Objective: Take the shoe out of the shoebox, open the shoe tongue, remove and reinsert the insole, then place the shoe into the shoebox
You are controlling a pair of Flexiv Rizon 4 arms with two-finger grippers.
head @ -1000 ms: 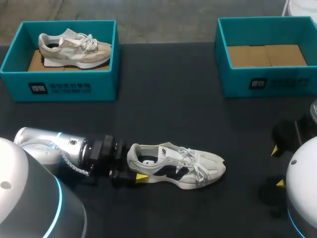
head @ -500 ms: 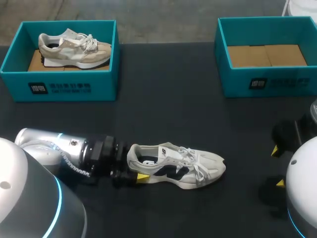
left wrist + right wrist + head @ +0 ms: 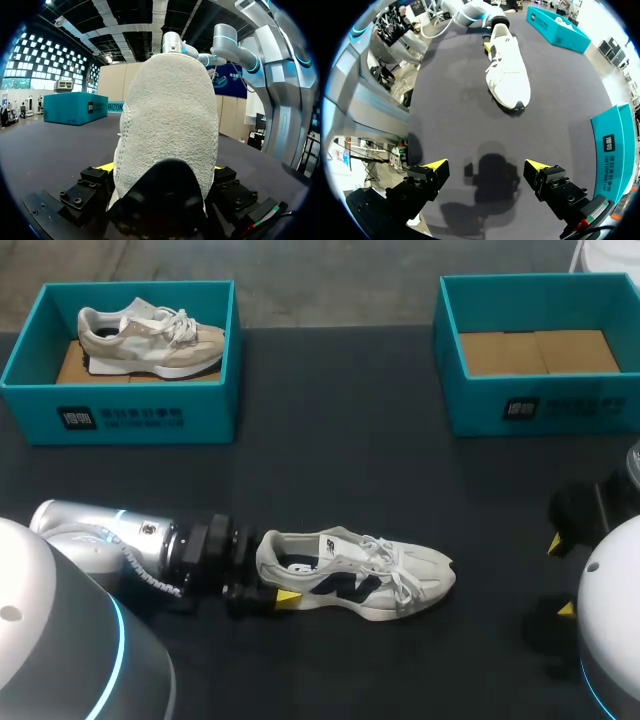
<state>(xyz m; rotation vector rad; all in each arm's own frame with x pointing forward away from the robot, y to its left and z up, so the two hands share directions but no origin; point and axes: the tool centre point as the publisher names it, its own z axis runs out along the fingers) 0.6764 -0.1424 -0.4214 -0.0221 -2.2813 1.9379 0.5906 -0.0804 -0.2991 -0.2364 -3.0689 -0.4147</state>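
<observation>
A white shoe [image 3: 355, 575] with a dark side mark stands on its sole on the black tabletop [image 3: 340, 460], in the near middle. Its toe points toward the right arm's side. Its heel sits between the left fingers [image 3: 106, 167], which close on it from both sides. The left wrist view shows the heel filling the gap, with a yellow tip at each side. The left arm [image 3: 120, 540] lies low along the near left edge.

Bare tabletop surrounds the toe and stretches from the shoe toward the far edge. A teal shoebox [image 3: 120, 410] sits at the far left with a beige shoe [image 3: 150, 338] lying inside it. A second teal shoebox [image 3: 530, 405] sits at the far right, its brown cardboard floor showing. A broad dark gap separates the two boxes, and both are well apart from the white shoe.

The right fingers [image 3: 437, 164] are spread wide and hold nothing. They hang over bare tabletop near the right edge, well apart from the shoe's toe.
</observation>
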